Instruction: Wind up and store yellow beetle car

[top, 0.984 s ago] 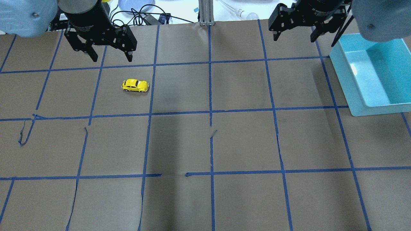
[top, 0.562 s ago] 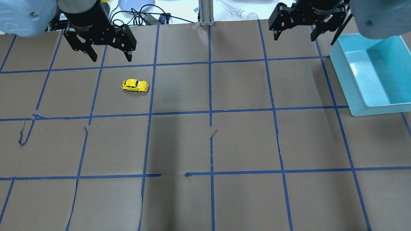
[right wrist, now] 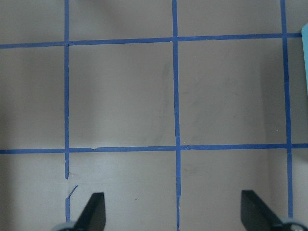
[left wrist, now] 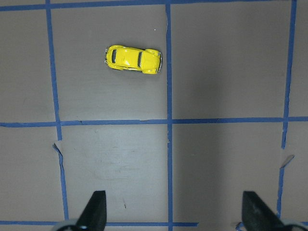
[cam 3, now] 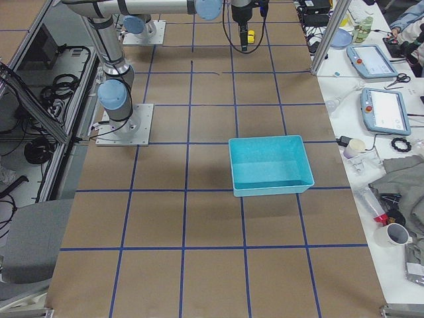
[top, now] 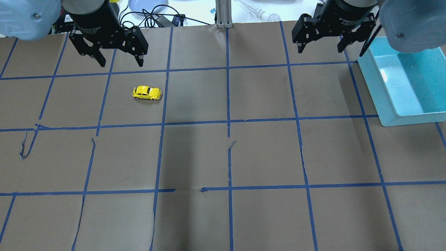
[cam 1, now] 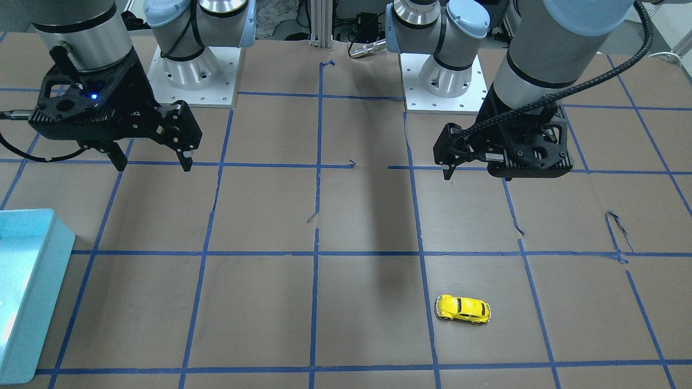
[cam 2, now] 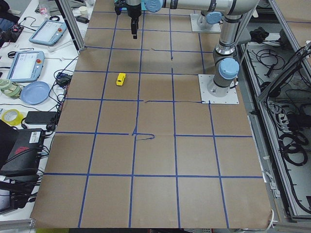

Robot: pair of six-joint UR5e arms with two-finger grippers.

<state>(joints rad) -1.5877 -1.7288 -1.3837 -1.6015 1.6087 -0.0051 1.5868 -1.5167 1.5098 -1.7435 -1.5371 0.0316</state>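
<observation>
The yellow beetle car (top: 146, 93) stands on its wheels on the brown paper, alone in a taped square; it also shows in the front view (cam 1: 464, 309) and the left wrist view (left wrist: 133, 59). My left gripper (top: 121, 64) hangs open and empty above the table, just beyond the car and apart from it. My right gripper (top: 319, 51) is open and empty, high over the far right of the table, next to the teal bin (top: 393, 115). In the right wrist view the open fingers (right wrist: 96, 211) frame only bare paper.
The teal bin is empty and stands on the right part of the table. Blue tape lines grid the brown paper, which has small tears. Cables, a blue plate and tablets lie beyond the table's far edge (cam 2: 36, 92).
The right gripper has shifted slightly lower in the overhead view. The left gripper and the car have not visibly moved.
</observation>
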